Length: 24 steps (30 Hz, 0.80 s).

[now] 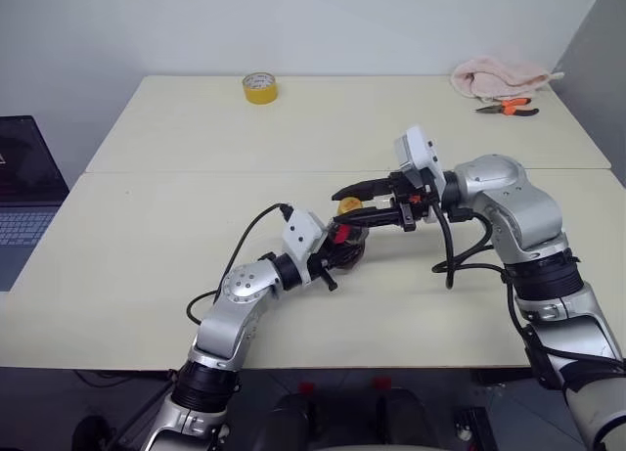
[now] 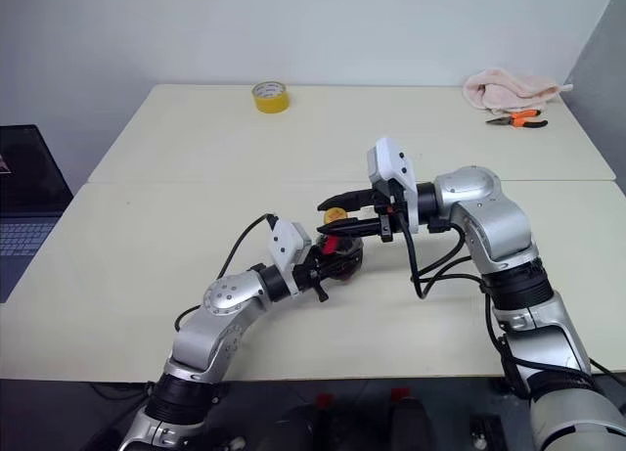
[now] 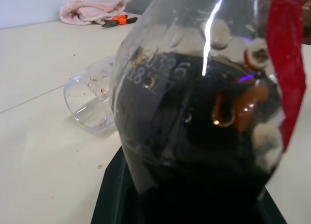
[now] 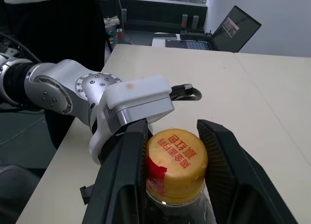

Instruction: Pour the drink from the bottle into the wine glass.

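The bottle (image 1: 349,256), small and clear, holds the dark drink (image 3: 194,151) and stands near the middle of the front table. My left gripper (image 1: 337,251) is shut on its body from the near left side. A red label strip (image 3: 286,63) runs down the side from the cap. My right gripper (image 4: 171,125) reaches in from the right, level, with its fingers shut on either side of the yellow cap (image 4: 176,156). The wine glass (image 3: 90,105) is just beyond the bottle in the left wrist view; its bowl looks tipped on its side, but I cannot tell for sure.
A yellow tape roll (image 1: 259,87) stands at the far edge of the back table. A pink towel (image 1: 499,77) and orange-handled pliers (image 1: 509,106) lie at the far right. A laptop (image 1: 22,192) sits off the left side.
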{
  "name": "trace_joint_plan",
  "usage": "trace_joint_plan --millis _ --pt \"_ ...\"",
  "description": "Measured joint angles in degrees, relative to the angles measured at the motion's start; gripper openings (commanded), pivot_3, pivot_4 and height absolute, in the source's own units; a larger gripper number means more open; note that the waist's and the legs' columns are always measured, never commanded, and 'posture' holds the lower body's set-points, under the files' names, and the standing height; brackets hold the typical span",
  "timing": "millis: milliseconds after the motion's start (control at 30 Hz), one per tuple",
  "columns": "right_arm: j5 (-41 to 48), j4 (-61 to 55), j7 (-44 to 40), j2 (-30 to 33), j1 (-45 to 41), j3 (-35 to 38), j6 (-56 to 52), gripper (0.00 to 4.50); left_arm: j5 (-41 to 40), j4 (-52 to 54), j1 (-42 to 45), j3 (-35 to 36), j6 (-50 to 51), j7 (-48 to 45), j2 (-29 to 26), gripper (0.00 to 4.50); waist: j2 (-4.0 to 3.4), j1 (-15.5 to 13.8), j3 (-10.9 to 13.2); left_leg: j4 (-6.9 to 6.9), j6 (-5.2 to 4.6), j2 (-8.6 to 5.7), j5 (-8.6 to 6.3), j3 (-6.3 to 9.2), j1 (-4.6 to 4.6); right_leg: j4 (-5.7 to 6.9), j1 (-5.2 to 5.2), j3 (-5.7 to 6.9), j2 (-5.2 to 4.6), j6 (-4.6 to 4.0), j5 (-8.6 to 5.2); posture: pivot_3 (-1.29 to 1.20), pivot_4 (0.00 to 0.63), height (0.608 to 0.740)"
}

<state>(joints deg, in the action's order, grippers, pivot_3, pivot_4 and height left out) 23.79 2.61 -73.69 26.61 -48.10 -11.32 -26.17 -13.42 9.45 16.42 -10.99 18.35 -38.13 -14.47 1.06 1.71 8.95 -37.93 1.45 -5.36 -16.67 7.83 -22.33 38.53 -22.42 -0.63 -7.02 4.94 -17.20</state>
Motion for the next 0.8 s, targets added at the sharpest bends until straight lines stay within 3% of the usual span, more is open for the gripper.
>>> trace_joint_plan --millis 300,533,800 --pt "0.14 -0.9 1.29 -2.08 -0.37 -0.46 -2.28 4.49 0.14 -1.51 0.09 0.18 1.25 2.47 0.04 0.87 0.0 0.0 0.0 -0.02 0.0 -0.02 0.0 0.03 -0.04 0.0 -0.02 0.01 -0.01 0.0 0.0 0.0 0.15 0.74" --pt "1.69 -2.69 6.54 -2.37 -0.72 2.64 -3.7 4.5 0.31 -2.37 0.14 0.2 1.35 3.47 0.13 0.86 0.0 -0.01 0.0 -0.03 0.0 -0.02 0.0 0.04 -0.05 0.01 -0.03 0.02 -0.02 0.0 0.0 0.0 0.15 0.74" --pt "4.24 -9.32 22.79 -4.01 -0.75 10.37 -12.23 4.5 0.91 -3.19 0.35 0.29 0.34 5.39 0.95 0.86 0.0 0.01 0.0 -0.02 0.0 -0.01 0.0 0.0 -0.08 0.06 -0.12 -0.02 -0.02 0.0 0.0 0.0 0.15 0.74"
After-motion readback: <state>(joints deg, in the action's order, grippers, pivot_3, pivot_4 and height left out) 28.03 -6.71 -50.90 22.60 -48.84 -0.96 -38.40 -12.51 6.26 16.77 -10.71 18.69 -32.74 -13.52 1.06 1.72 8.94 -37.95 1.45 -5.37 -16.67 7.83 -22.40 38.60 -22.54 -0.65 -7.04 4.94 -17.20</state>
